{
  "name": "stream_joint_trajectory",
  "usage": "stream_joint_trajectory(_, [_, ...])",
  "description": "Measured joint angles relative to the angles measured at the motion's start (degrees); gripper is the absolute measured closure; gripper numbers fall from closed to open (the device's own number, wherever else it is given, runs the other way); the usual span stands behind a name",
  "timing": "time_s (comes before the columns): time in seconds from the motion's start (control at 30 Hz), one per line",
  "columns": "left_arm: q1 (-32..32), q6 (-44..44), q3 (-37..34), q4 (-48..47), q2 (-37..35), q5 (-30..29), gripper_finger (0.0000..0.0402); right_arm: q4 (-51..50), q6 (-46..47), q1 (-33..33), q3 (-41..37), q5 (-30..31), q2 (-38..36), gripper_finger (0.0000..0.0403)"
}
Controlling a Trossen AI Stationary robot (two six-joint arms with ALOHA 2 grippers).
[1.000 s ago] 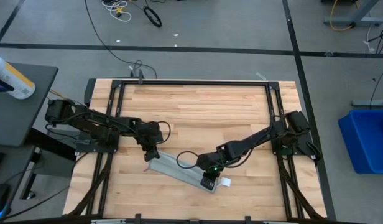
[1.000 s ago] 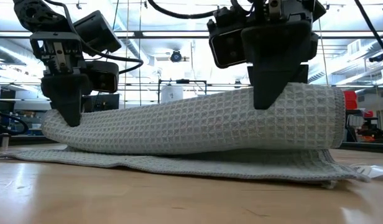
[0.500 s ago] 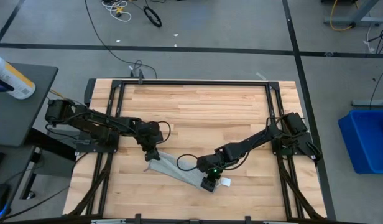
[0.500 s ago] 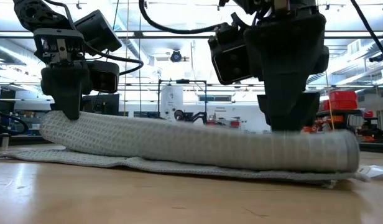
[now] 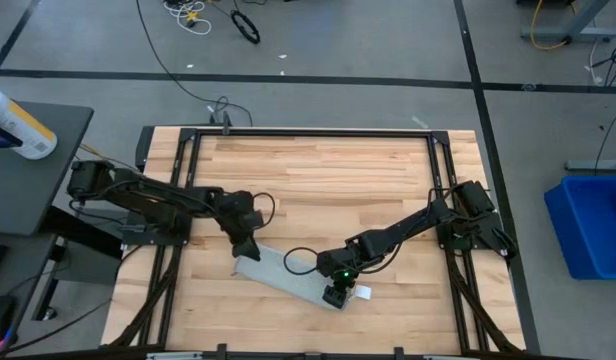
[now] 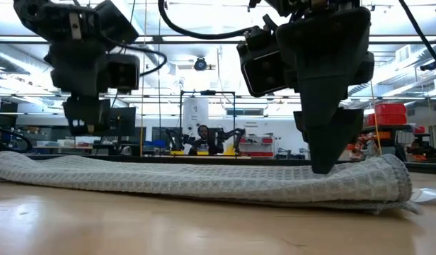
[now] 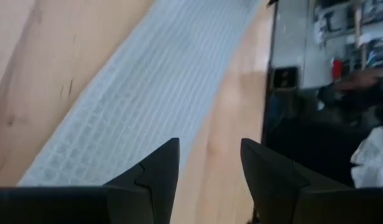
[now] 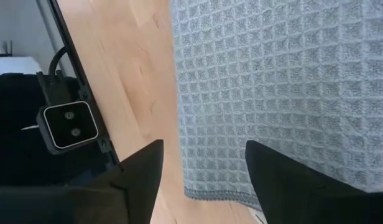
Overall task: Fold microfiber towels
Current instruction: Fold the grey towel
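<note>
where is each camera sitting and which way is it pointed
High view: overhead, straight down at the table; both arms show.
Low view: table height, looking level across the towel into the room; both end effectors hang in from above.
Left wrist view: past the open left end effector onto towel.
Right wrist view: past the open right end effector onto towel.
All four share the towel.

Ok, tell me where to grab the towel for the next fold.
Probably grip the towel at its short end nearest the left gripper, coming straight down. It lies flat as a long narrow strip, so only an end edge can be pinched and carried over toward the right gripper.
</note>
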Motion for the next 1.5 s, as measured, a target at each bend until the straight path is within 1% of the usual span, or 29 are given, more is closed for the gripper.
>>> stream_joint_trajectory(0.07, [0.12, -1.28, 0.0, 1.38, -1.78, -0.29, 0.0221, -0.19, 0.22, 0.0, 0.0, 0.08, 0.0, 0.0172])
stream_joint_trajectory(0.23, [-0.02, -3.73, -0.01, 0.63, -5.1, -2.58, 0.0221, -1.09, 0.18, -0.33, -0.02, 0.73, 0.0, 0.0173])
stream_joint_trajectory(0.37, [0.0, -4.51, 0.02, 0.92, -7.33, -5.47, 0.0221, -1.17, 0.64, -1.24, -0.02, 0.82, 0.0, 0.0163])
stream_joint_trajectory(0.57, [-0.04, -7.2, 0.0, 0.69, -12.37, -5.85, 0.0221, -1.21, 1.88, -3.3, -0.02, 0.67, -0.52, 0.0144])
stream_joint_trajectory(0.7, [-0.37, -11.87, -0.01, 0.53, -15.61, -6.54, 0.0221, -1.52, 1.88, -4.37, -0.02, -0.78, -0.8, 0.0136])
stream_joint_trajectory(0.87, [-3.47, -18.25, -0.01, 0.5, -15.27, -10.28, 0.0221, -6.47, -0.17, -4.45, -0.02, -2.59, -0.81, 0.0145])
stream_joint_trajectory(1.0, [-7.34, -20.17, -0.02, 0.68, -10.71, -14.17, 0.0221, -9.03, -1.82, -3.7, -0.02, -3.41, -0.81, 0.0162])
stream_joint_trajectory(1.07, [-8.09, -19.31, 0.02, -1.76, -8.19, -14.5, 0.0221, -9.18, -1.58, -3.24, -0.02, -3.41, -0.81, 0.017])
stream_joint_trajectory(1.13, [-8.17, -17.87, -0.01, -6.23, -6.14, -14.77, 0.0221, -9.2, -0.81, -2.86, -0.02, -3.44, -0.81, 0.0176])
stream_joint_trajectory(1.2, [-8.12, -15.29, -0.05, -11.7, -5.64, -15.47, 0.0221, -9.37, 0.01, -2.33, -0.02, -3.34, -1.08, 0.0181])
stream_joint_trajectory(1.3, [-7.63, -12.37, -0.04, -17.84, -6.07, -15.28, 0.0221, -9.52, 1.64, -1.37, -0.02, -3.21, -1.8, 0.0181])
stream_joint_trajectory(1.37, [-7.56, -10.84, -0.04, -21.79, -7.89, -15.01, 0.0221, -9.39, 2.83, -0.59, -0.02, -2.67, -2.68, 0.0174])
stream_joint_trajectory(1.47, [-7.56, -9.02, -0.2, -27.59, -10.42, -15.41, 0.0221, -10.46, 3.99, 0.78, -0.02, -0.53, -4.62, 0.0161])
stream_joint_trajectory(1.5, [-7.56, -8.63, -0.59, -28.17, -11.14, -15.22, 0.0221, -10.75, 4.6, 1.3, -0.02, 0.34, -5.08, 0.0157])
